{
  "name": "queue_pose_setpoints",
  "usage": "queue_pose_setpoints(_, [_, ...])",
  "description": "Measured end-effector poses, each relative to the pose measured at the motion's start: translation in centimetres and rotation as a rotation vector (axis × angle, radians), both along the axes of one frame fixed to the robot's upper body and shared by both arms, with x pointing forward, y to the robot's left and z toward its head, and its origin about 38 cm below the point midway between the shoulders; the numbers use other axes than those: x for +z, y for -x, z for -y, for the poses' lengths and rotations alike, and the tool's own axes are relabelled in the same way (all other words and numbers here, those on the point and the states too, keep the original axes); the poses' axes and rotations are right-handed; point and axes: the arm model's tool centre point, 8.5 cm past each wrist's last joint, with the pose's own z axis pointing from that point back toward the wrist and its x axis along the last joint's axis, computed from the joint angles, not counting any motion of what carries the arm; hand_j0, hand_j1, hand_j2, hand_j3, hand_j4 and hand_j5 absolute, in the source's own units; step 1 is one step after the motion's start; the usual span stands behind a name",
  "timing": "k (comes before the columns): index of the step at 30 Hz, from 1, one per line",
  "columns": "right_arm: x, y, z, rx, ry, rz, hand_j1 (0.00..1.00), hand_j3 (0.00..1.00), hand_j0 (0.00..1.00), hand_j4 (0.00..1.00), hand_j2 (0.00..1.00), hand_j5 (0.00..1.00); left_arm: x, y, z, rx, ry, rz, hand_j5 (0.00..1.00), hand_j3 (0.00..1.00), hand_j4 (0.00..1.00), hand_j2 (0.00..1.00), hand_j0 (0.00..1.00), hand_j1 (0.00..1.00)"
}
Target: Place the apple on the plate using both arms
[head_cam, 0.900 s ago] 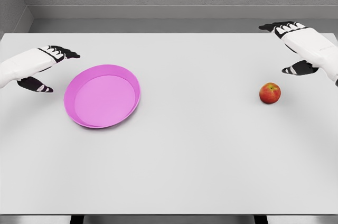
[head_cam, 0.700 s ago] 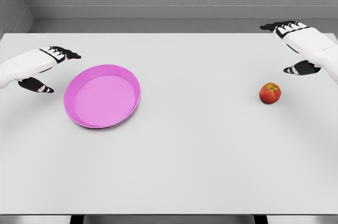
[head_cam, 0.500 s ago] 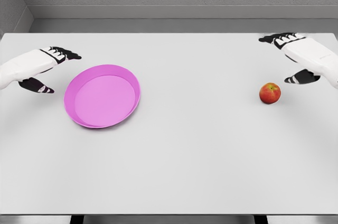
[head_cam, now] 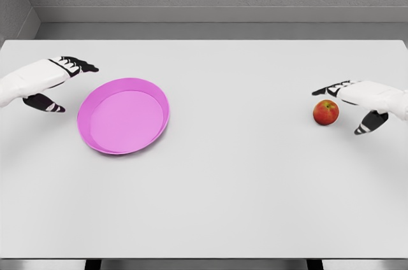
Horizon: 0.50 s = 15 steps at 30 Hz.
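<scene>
**Right hand drops down by the apple**

The right hand (head_cam: 357,101) has come down from the far edge, fingers spread, just beside the round apple (head_cam: 326,112) sitting upright on the bench (head_cam: 242,174). Plate (head_cam: 123,116) and spread left hand (head_cam: 48,82) stayed put

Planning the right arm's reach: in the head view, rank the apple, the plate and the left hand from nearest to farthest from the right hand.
1. Apple: just left of the right hand, beside its fingertips, not yet grasped.
2. Plate: far across the table, left of centre.
3. Left hand: farthest, at the left edge beyond the plate, open.
</scene>
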Motion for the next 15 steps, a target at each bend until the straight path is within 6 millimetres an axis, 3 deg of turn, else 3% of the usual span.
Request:
queue_pose_setpoints(3, [-0.4, -0.6, 0.1, -0.009, 0.004, -0.034, 1.0, 1.0, 1.0, 1.0, 1.0, 1.0, 0.0, -0.1, -0.1, 0.0, -0.01, -0.009, 1.0, 1.0, 1.0, 1.0, 1.0, 1.0])
queue_pose_setpoints(7, [0.7, -2.3, 0.0, -0.017, 0.013, -0.031, 1.0, 1.0, 1.0, 1.0, 1.0, 1.0, -0.2, -0.3, 0.4, -0.006, -0.008, -0.012, 1.0, 1.0, 1.0, 1.0, 1.0, 1.0])
queue_pose_setpoints(12, [-1.8, -2.8, -0.8, -0.012, 0.022, -0.097, 1.0, 1.0, 1.0, 1.0, 1.0, 1.0, -0.1, -0.6, 0.6, -0.003, 0.0, -0.007, 1.0, 1.0, 1.0, 1.0, 1.0, 1.0])
queue_pose_setpoints(15, [-2.2, -3.2, -1.2, -0.008, 0.021, -0.107, 1.0, 1.0, 1.0, 1.0, 1.0, 1.0, -0.3, -0.5, 0.6, -0.002, 0.002, -0.008, 1.0, 1.0, 1.0, 1.0, 1.0, 1.0])
